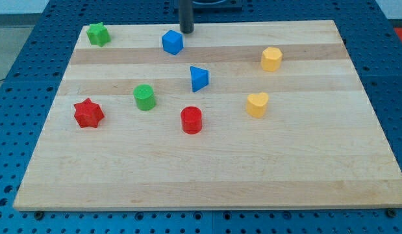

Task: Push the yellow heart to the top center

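One yellow heart sits right of centre on the wooden board, below a yellow hexagon. Well apart, my tip rests at the top edge, just beside a blue cube. No gripper exists, only the bare rod.

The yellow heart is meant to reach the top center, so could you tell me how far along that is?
Nothing looks done: the yellow heart sits right of center at mid-board. My tip rests at the top edge beside the blue cube, away from the heart. Approach and the whole push remain.
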Controlling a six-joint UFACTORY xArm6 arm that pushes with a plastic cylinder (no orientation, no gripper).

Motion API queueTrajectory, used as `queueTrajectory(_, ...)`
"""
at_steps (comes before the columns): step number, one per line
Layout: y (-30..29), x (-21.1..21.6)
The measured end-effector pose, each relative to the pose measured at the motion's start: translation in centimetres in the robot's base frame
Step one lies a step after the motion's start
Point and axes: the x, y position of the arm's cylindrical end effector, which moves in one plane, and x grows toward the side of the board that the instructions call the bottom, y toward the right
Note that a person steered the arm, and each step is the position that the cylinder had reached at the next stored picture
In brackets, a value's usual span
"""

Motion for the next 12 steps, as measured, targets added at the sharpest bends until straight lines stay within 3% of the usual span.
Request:
queueTrajectory(1,-0.9,6.0)
queueTrajectory(2,-1.3,6.7)
queueTrajectory(3,1.1,4.3)
queueTrajectory(6,23.5,5.6)
queueTrajectory(7,23.7,12.2)
queueTrajectory(8,22.6,15.7)
queueTrajectory(11,21.2,23.8)
queueTrajectory(12,17.0,23.8)
